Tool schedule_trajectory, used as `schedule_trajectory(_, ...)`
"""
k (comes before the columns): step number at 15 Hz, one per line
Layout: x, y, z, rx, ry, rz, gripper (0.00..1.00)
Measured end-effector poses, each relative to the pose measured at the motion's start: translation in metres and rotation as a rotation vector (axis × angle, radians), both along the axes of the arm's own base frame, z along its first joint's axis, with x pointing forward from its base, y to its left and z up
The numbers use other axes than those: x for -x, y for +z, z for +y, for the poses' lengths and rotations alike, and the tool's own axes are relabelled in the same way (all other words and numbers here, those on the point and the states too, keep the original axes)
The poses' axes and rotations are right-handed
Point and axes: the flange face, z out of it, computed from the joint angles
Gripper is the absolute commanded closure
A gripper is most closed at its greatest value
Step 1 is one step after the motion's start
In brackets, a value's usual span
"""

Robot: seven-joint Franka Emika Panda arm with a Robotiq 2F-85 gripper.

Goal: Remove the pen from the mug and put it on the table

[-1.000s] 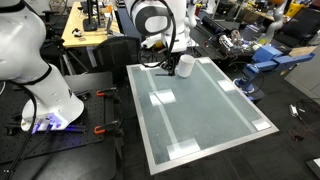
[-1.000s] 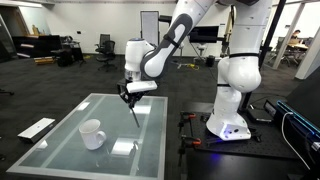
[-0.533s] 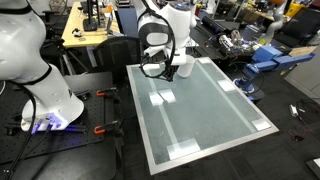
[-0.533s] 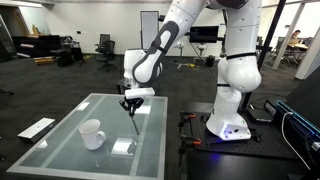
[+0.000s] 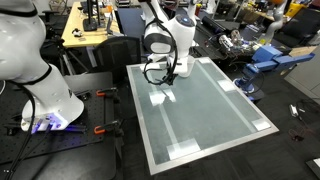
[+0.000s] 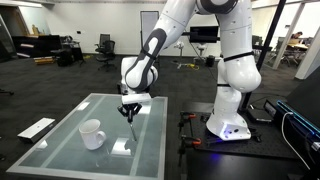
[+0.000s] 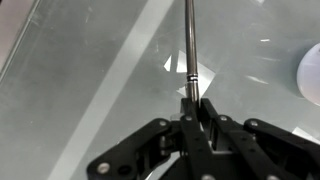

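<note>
My gripper (image 6: 128, 108) hangs low over the pale glass table (image 6: 60, 150), shut on the upper end of the thin dark pen (image 6: 131, 119), which points down at the tabletop. In the wrist view the pen (image 7: 188, 50) runs straight out from between the closed fingertips of the gripper (image 7: 194, 104) over the table (image 7: 80, 80). The white mug (image 6: 92, 133) stands apart and shows as a white blur (image 7: 312, 75) at the wrist view's right edge. In an exterior view the gripper (image 5: 170, 81) sits near the table's (image 5: 210, 115) far side.
The white robot base (image 6: 228, 125) stands beside the table. A white patch (image 6: 122, 147) lies on the top under the gripper. Another white robot (image 5: 30, 60), a wooden desk (image 5: 85, 30) and blue gear (image 5: 270, 55) surround the table.
The arm has carried the pen downward, closer to the tabletop. The gripper stays shut on the pen. The mug has not moved.
</note>
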Motion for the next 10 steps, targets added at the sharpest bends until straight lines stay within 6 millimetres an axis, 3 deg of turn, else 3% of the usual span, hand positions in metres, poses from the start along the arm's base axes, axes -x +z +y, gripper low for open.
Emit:
schedule_trajectory(1,-0.002,-0.004,0.0,-0.006,-0.001,0.004,0.62)
schedule_trajectory(3,-0.005,-0.012,0.0,-0.016,-0.005,0.012,0.56)
schedule_trajectory(10,-0.012,-0.013,0.0,-0.02,-0.01,0.006,0.04)
